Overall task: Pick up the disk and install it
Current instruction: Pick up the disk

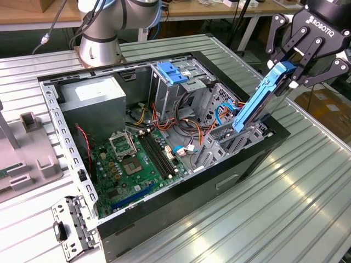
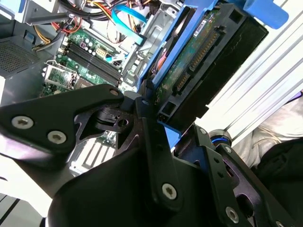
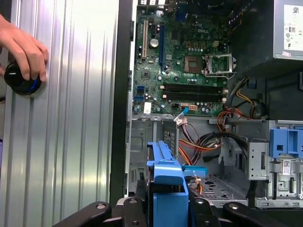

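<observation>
on the ribbed metal table (image 1: 307, 208), an open computer case (image 1: 181, 219) is lying flat with its walls standing up all round.
- power-supply box (image 1: 90, 98): sitting in the far corner, toward the exterior view's left.
- motherboard (image 1: 131, 164): lying on the case floor, well apart from the work.
- drive cage (image 1: 173, 74): standing at the far wall, carrying a blue bracket on top.
- disk (image 1: 258, 104): hanging tilted at the case's near corner on the exterior view's right, its lower end entering a grey bay (image 1: 236, 143) and its upper end leaning out past the case wall.
- gripper (image 1: 289, 74): clamping the disk's upper end by the blue carrier.
- cables (image 1: 192, 131): bunching just beside the bay.
- a person's hand (image 3: 23, 52): resting on a black knob (image 3: 19, 80) out on the table.

judgement: the seating is going best with the blue rails kept in line with the bay's guides. open room is lying outward over the table. the case wall and cables are crowding the inner side.
</observation>
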{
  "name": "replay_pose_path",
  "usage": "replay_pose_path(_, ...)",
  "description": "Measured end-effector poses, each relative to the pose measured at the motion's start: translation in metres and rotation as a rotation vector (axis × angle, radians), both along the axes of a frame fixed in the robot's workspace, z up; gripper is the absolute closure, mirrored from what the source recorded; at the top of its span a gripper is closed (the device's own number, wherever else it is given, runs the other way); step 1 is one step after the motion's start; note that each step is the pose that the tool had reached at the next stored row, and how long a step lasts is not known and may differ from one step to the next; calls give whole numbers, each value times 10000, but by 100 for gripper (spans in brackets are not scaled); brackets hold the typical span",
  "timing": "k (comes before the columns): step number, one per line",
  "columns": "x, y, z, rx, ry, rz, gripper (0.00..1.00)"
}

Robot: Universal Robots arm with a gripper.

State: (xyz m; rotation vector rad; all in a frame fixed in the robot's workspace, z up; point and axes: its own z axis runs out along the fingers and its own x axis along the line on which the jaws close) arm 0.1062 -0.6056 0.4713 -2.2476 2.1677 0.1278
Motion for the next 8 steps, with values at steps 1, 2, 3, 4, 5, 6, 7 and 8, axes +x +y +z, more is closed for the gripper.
replay_pose_path(1,17,-1,0,0,0,0,63)
replay_pose_path(2,33,-1,0,-1,0,0,63)
replay_pose_path(3,70,-2,1,-1,0,0,63)
replay_pose_path(4,86,-3,0,0,0,0,63)
replay_pose_path(5,98,-3,0,0,0,0,63)
replay_pose_path(6,119,-4,0,0,0,0,63)
replay_pose_path(7,138,-5,1,-1,0,0,63)
replay_pose_path(8,153,-6,0,0,0,0,63)
